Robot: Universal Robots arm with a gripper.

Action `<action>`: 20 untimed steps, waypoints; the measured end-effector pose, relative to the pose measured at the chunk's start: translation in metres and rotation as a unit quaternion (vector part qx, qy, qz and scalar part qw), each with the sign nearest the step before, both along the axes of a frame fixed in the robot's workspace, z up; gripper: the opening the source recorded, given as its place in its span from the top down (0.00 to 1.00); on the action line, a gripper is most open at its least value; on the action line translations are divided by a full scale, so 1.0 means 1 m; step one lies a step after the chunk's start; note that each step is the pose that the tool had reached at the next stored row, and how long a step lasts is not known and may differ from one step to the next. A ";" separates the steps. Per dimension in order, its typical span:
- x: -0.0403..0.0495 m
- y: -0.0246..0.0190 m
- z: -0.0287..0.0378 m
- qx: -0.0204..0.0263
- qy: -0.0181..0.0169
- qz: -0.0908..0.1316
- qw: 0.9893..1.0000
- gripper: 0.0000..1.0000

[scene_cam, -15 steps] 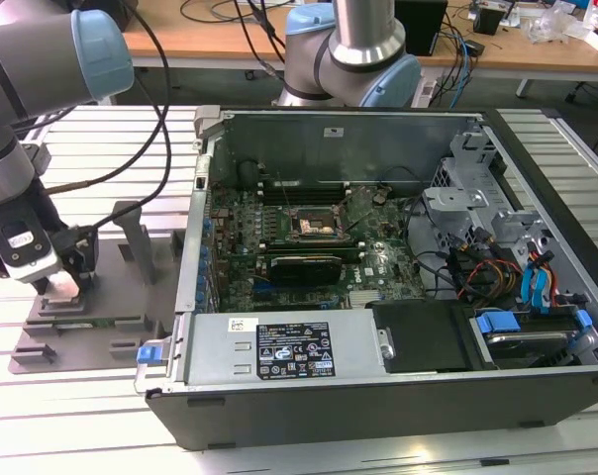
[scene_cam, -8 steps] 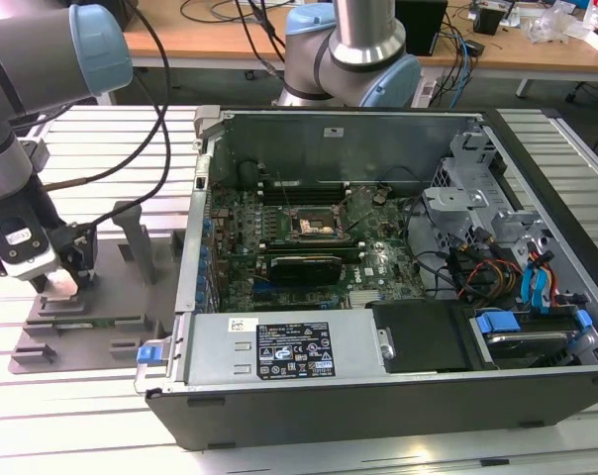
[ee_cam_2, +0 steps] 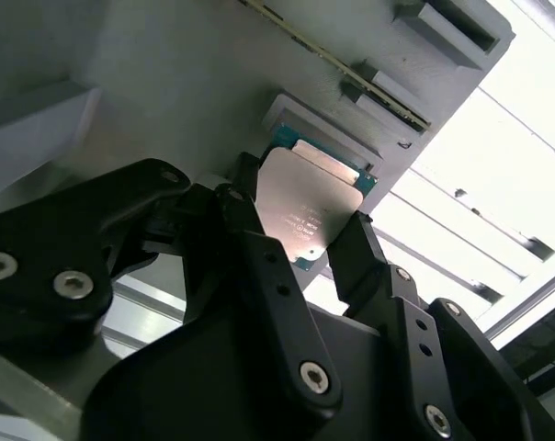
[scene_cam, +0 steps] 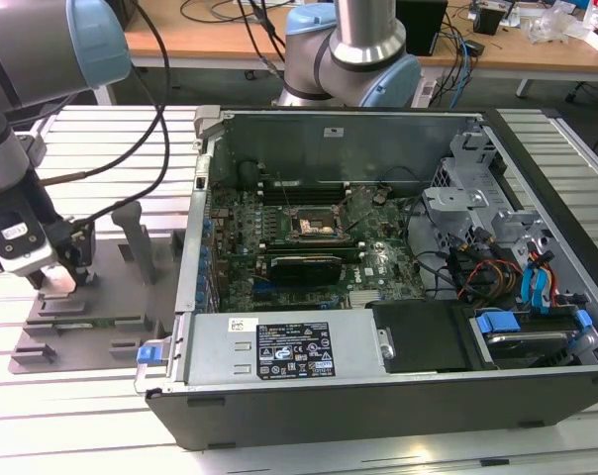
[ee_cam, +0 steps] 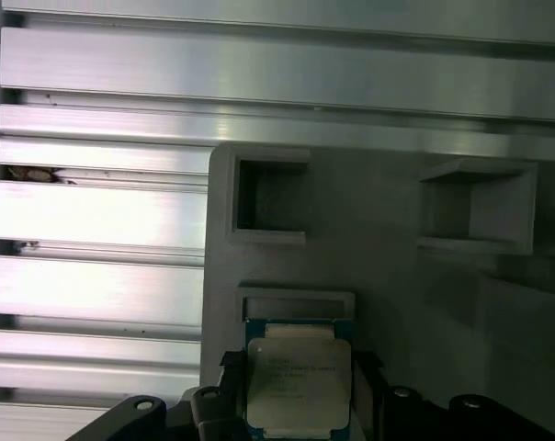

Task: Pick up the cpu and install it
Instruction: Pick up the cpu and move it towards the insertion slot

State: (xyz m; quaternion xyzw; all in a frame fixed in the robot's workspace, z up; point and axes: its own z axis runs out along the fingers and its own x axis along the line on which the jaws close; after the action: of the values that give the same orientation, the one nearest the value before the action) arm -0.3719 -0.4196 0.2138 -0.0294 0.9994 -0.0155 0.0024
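Noted gripper (scene_cam: 59,285) low over grey fixture plate (scene_cam: 91,344), at exterior view's left of open computer case (scene_cam: 378,406). Saw jaws closed against two opposite edges of cpu (ee_cam_2: 310,197), at pocket near plate's edge.

The cpu (ee_cam: 298,386) is a small, flat, square chip with a pale silver metal top and a thin green rim. Its top carries faint print. It lies flat, top side up, in a shallow seat of the grey fixture plate (ee_cam: 397,303), close to the plate's edge.
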 end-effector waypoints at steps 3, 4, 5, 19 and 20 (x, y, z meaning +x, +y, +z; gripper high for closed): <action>0.0000 0.0000 0.0027 0.000 0.000 0.000 1.000 0.45; 0.0000 0.0001 0.0039 0.000 0.000 0.000 1.000 0.45; 0.0000 0.0002 0.0049 0.000 0.000 0.000 1.000 0.45; 0.0000 0.0004 0.0153 -0.001 0.000 0.000 1.000 0.45; 0.0000 0.0004 0.0164 -0.001 0.000 0.000 1.000 0.45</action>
State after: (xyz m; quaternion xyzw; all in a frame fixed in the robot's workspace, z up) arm -0.3720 -0.4192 0.2302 -0.0293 0.9994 -0.0162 0.0023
